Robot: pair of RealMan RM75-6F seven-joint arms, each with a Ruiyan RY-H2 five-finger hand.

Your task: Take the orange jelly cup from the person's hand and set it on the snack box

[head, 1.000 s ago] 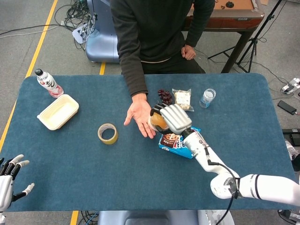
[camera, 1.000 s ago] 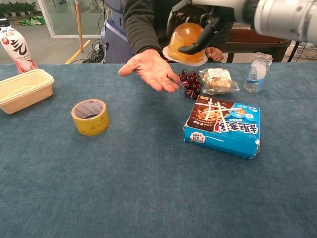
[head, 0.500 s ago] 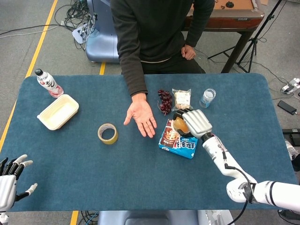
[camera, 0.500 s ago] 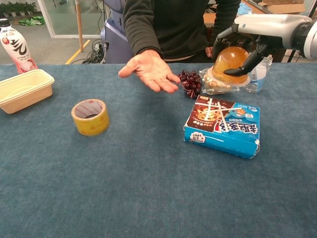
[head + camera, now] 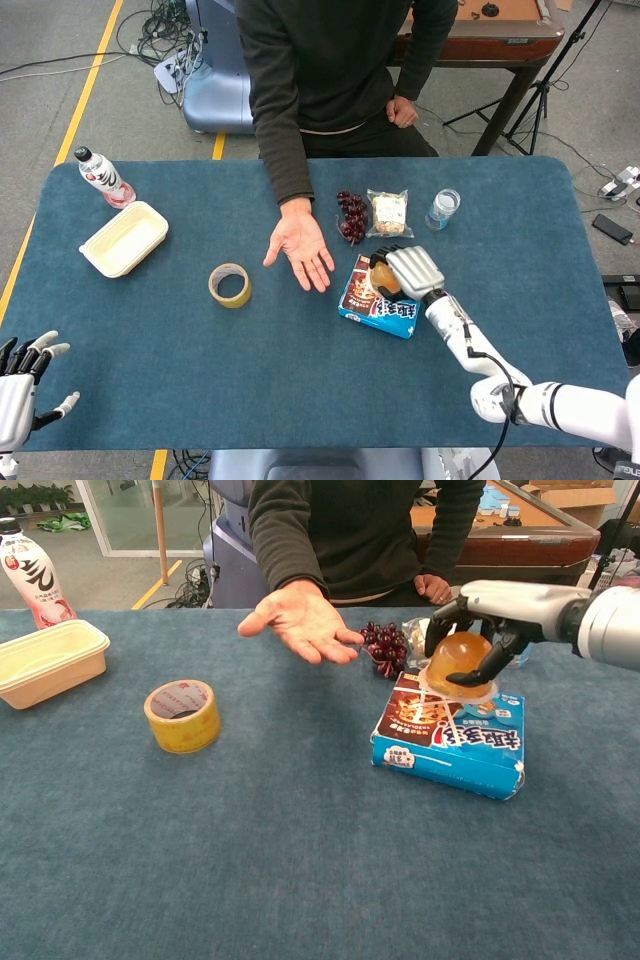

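Note:
My right hand (image 5: 408, 270) (image 5: 490, 615) grips the orange jelly cup (image 5: 457, 663) (image 5: 385, 280) from the right side, its fingers curled round the dome. The cup's rim sits on or just over the far top face of the blue snack box (image 5: 450, 735) (image 5: 377, 294); contact is hard to judge. The person's hand (image 5: 299, 245) (image 5: 303, 618) stays palm up and empty, left of the box. At the table's near left corner my left hand (image 5: 22, 385) hovers with fingers spread, holding nothing; the chest view does not show it.
A roll of yellow tape (image 5: 230, 285) lies left of the person's hand. Grapes (image 5: 351, 213), a snack packet (image 5: 388, 211) and a small clear jar (image 5: 442, 209) lie behind the box. A cream food tray (image 5: 123, 238) and a pink bottle (image 5: 103, 177) stand far left.
My right hand carried the jelly cup away from the person's palm, rightward and down onto the snack box. The person's hand stayed put, and so did my left hand.

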